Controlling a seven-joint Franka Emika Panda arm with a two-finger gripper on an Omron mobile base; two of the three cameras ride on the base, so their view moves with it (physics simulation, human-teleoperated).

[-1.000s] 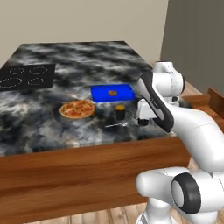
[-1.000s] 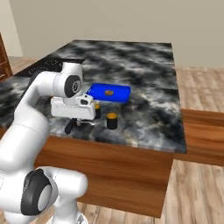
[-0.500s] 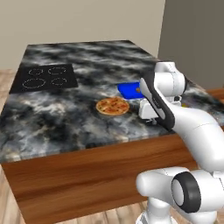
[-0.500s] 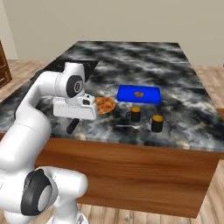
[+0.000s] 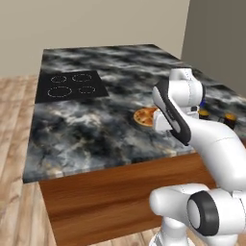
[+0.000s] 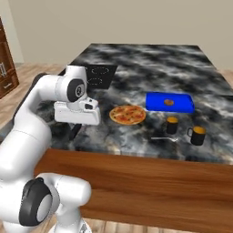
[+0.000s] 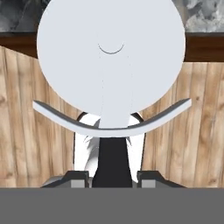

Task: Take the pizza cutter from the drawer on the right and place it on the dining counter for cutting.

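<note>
- End effector (image 7: pixel 111 179): closed on the black handle of the pizza cutter (image 7: pixel 111 65). The wheel points away from the hand, so the handle alone takes the grip.
- Location: the hand view shows the cutter over the wooden floor, with the table (image 6: pixel 150 59) edge just beyond the wheel. It is not yet set down.
- The pizza (image 6: pixel 128 114) lies near the front edge, with the blue tray (image 6: pixel 169 102) and two dark cups (image 6: pixel 172 125) beside it. Judgement: bare stone left of the pizza suits the placement.
</note>
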